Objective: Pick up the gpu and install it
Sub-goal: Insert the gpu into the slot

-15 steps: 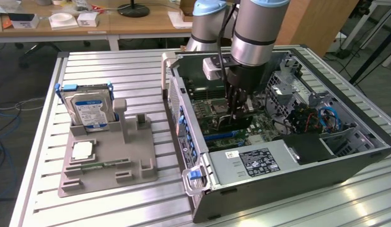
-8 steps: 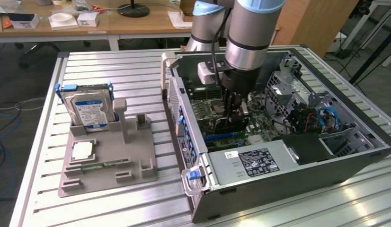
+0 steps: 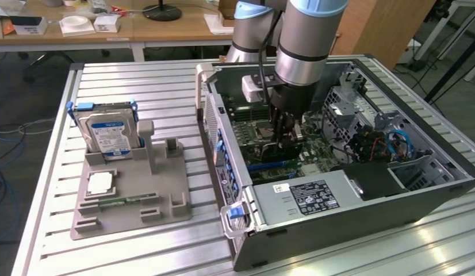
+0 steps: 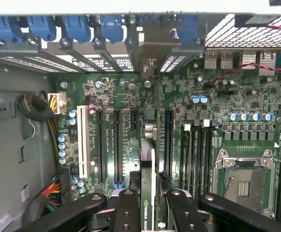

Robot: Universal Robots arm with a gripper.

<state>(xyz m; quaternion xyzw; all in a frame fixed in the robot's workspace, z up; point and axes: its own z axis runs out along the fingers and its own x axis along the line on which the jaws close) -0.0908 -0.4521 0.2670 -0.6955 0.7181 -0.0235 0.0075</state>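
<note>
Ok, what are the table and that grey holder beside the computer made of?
Table: likely bare aluminium, ribbed slats with a dull silver sheen. Grey holder: probably matte plastic, uniform grey with no shine.

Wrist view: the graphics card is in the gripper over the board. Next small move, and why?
Probably ease it straight down, gently. The gripper is shut on the graphics card, which stands edge-on over the motherboard, parallel to the black slots. I can't tell whether it's seated.
</note>
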